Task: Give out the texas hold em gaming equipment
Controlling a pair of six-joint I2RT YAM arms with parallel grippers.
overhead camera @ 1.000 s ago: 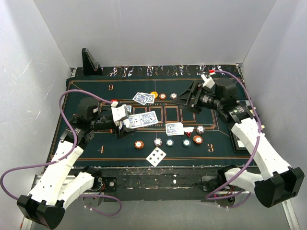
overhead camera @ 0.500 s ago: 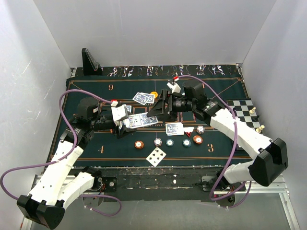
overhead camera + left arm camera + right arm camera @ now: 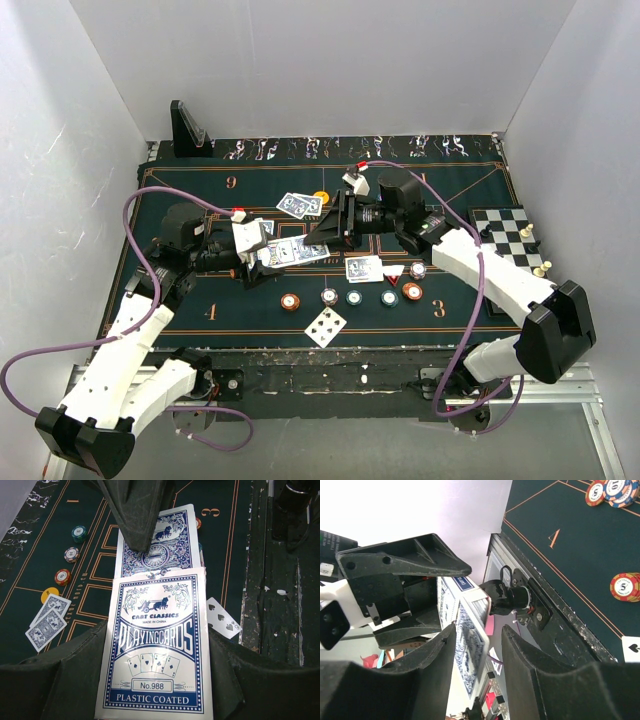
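card box: glossy printed rectangle, pinched in left jaws, lower edge cut off
card: thin, blue-patterned back, between spread right jaws

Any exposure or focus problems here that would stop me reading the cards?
Left wrist: print on the card box sharp, no glare. Right wrist: background blown out white, own fingers dark and soft, card back readable. Top external: even light, chips too small to read.

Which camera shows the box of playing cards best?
The left wrist view: the card box fills it, print readable. The top external view shows it tiny; the right wrist view shows only its edge.
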